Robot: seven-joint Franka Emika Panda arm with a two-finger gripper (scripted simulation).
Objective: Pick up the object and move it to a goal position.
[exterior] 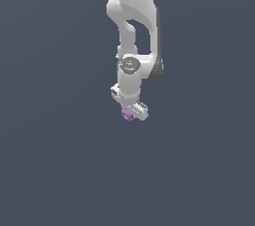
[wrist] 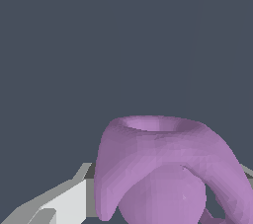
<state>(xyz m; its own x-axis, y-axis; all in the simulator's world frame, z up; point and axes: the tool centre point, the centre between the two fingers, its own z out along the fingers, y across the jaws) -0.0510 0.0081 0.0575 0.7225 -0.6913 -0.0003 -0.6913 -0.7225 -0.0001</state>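
In the exterior view the white arm reaches down from the top, and its gripper [exterior: 131, 112] is shut on the object [exterior: 126, 114], a tiny light-purple lumpy thing showing at the gripper's tip. The wrist view shows the object [wrist: 163, 168] very close: a knobbly purple shape with a hollow rim and a rounded bulge. A light grey finger [wrist: 64, 203] flanks one side of it, and a sliver of the other finger shows at the opposite frame edge. No goal marker shows in either view.
A plain dark grey-blue surface fills the background of both views. Nothing besides the arm [exterior: 134, 31] and the object shows.
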